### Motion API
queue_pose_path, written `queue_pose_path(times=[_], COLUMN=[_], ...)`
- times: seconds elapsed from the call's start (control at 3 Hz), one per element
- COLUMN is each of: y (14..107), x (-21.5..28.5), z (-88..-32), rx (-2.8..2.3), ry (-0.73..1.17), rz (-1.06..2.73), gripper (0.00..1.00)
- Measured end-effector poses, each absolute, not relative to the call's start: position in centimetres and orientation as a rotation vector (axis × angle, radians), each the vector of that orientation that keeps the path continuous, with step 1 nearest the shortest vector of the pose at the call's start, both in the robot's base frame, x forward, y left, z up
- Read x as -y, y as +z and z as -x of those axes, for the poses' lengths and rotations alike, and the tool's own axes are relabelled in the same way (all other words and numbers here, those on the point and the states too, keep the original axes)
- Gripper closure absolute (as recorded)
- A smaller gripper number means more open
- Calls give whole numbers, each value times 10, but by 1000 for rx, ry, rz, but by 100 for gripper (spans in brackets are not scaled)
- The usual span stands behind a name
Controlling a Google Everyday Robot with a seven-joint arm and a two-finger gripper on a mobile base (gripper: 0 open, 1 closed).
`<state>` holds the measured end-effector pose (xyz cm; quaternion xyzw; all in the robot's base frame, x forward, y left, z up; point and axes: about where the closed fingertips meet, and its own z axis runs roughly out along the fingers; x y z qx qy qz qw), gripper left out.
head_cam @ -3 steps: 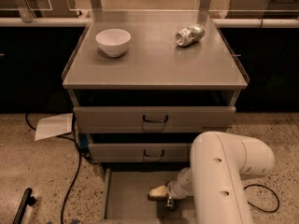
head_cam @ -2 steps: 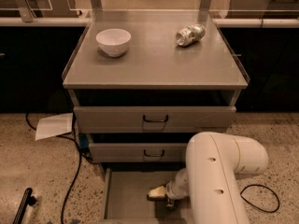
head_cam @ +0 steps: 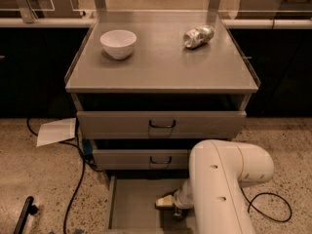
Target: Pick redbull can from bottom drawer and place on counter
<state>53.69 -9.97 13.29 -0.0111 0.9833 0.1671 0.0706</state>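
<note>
The gripper [head_cam: 169, 206] reaches into the bottom drawer [head_cam: 134, 204] at lower centre, its grip impossible to tell. The redbull can is hidden, likely behind the arm [head_cam: 219, 189]. Drawing out level before rising should clear the middle drawer [head_cam: 126, 158] en route to the counter [head_cam: 165, 67].

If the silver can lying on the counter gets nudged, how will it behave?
The silver can lies on its side, so it would probably roll. It seems dented, so it is likely empty and light. The gripper is down in the bottom drawer.
</note>
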Motion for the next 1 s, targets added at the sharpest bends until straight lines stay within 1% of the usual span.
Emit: queue_pose_path(times=[1.0], y=[112], x=[111], z=[-539], rx=[-2989], ry=[485], rz=[-12], gripper=[0])
